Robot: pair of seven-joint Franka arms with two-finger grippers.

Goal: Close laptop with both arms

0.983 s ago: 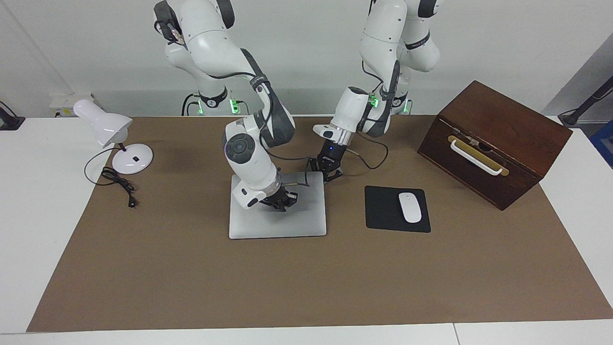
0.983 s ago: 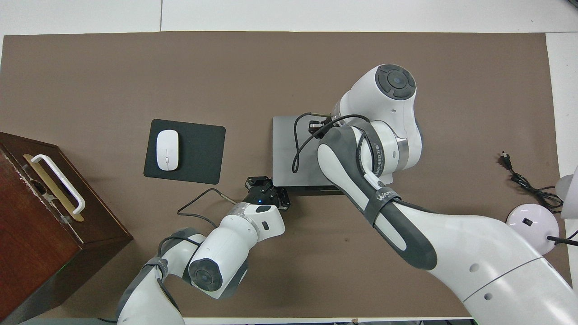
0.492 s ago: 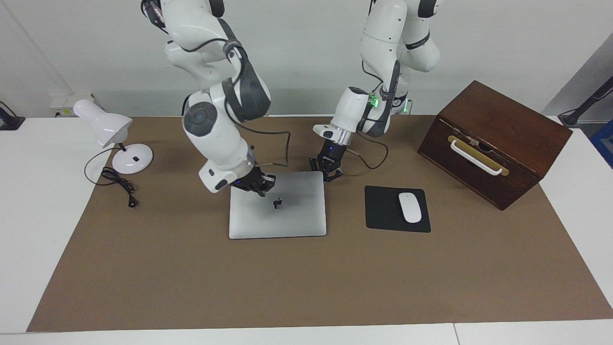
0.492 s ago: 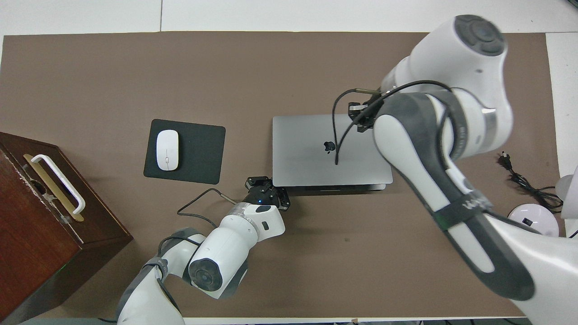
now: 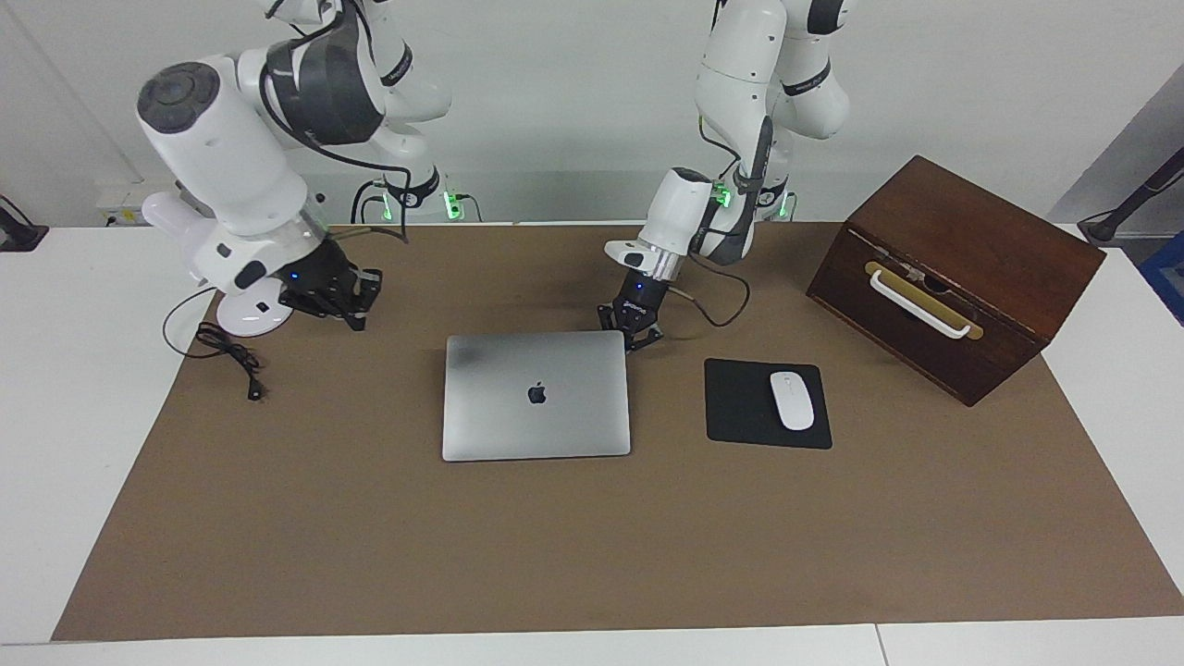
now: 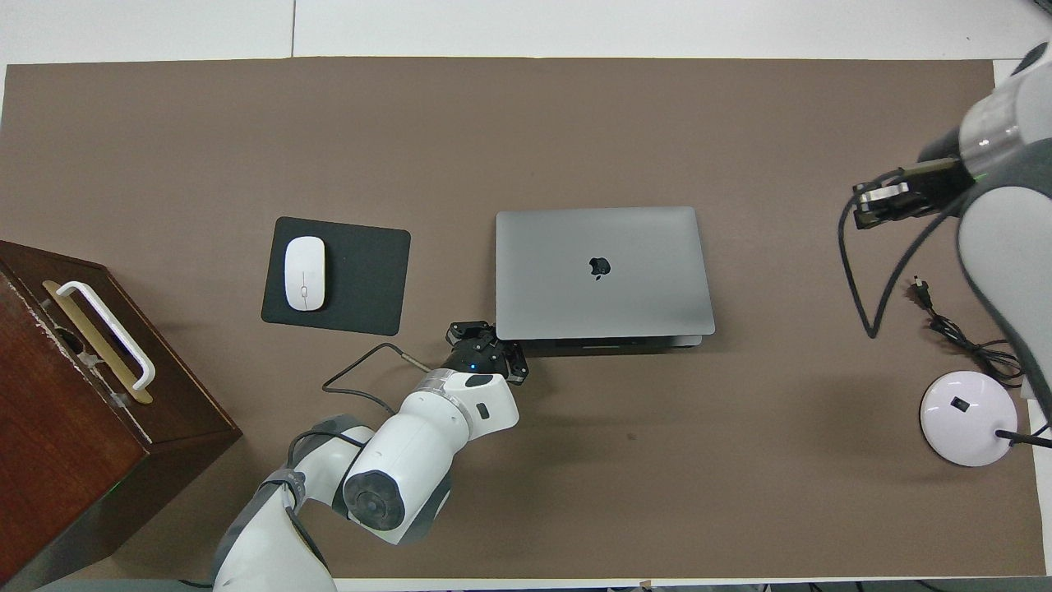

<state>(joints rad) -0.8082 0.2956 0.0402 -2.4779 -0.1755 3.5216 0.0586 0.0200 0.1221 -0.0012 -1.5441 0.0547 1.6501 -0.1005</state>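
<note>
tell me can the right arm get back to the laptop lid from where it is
Probably yes: the right tool hangs over bare mat beside the lamp base, and nothing stands between it and the nearly closed laptop.

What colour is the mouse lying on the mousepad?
White; the mouse on the black mousepad shows best in the overhead view.

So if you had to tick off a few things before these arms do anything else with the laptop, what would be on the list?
1. Laptop lid down flat, logo up: not quite, the lid is still slightly ajar.
2. Left gripper shut, at the laptop's corner nearest the robots on the mousepad's side: ok; whether it touches the laptop: cannot tell.
3. Right gripper shut, holding nothing, away from the laptop, over the mat near the lamp: ok.
4. Nothing lying on the lid: ok.
5. Mouse on the mousepad, apart from the laptop: ok.
</note>
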